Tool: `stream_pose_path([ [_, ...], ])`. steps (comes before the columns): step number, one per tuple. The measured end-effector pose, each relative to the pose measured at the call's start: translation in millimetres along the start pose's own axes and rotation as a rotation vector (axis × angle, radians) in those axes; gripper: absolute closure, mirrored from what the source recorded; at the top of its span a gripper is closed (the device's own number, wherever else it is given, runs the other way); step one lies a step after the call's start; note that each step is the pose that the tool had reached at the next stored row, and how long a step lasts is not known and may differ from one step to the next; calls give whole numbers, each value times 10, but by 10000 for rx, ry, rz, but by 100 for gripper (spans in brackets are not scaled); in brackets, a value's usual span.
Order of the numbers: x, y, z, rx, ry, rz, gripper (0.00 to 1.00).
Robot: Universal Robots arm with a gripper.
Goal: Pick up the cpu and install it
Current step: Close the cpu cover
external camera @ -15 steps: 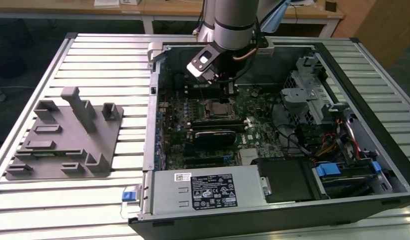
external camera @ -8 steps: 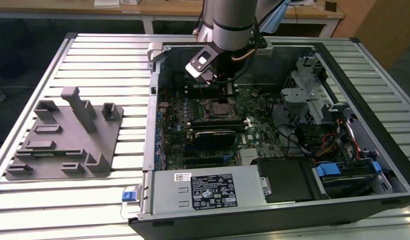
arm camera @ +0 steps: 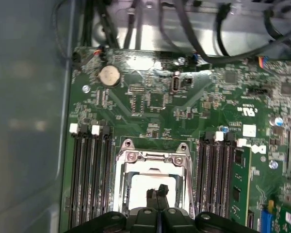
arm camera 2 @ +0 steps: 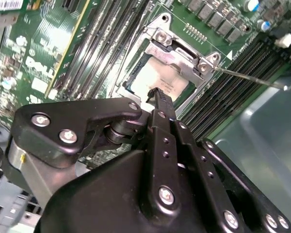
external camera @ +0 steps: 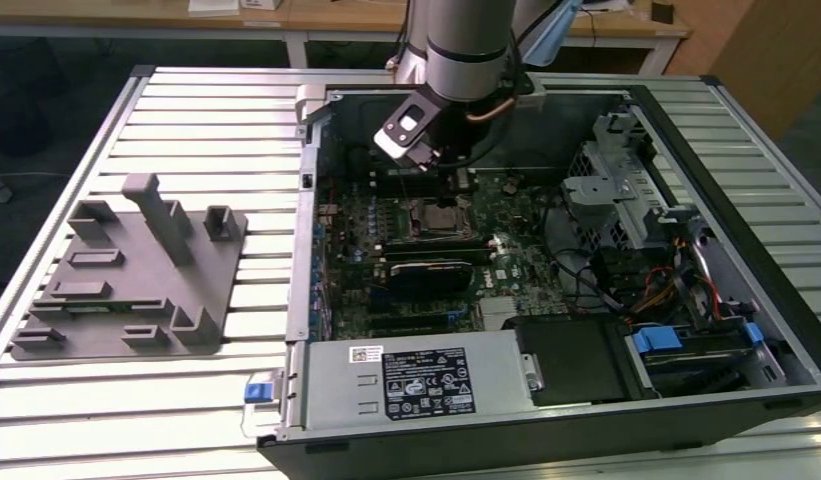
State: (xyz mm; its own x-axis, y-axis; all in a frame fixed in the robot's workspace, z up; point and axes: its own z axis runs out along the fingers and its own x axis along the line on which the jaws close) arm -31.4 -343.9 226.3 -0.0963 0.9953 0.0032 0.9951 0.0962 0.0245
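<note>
Inside the open computer case (external camera: 557,435), pincer (arm camera: 157,192) fully closed, empty, just above the seated cpu (arm camera: 136,187)

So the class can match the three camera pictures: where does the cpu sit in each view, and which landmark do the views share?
Exterior view: the cpu lies straight under the gripper.
Second wrist view: it is the silvery square just past the gripper's tip.
First wrist view: it is the pale square partly behind the gripper's tip.
Shared landmark: the metal socket frame around it.
</note>
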Motion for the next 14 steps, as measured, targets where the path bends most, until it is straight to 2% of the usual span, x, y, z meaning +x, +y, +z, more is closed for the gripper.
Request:
stream_pose_path([
  [14,0,-1,6,8,62,-2536,89],
])
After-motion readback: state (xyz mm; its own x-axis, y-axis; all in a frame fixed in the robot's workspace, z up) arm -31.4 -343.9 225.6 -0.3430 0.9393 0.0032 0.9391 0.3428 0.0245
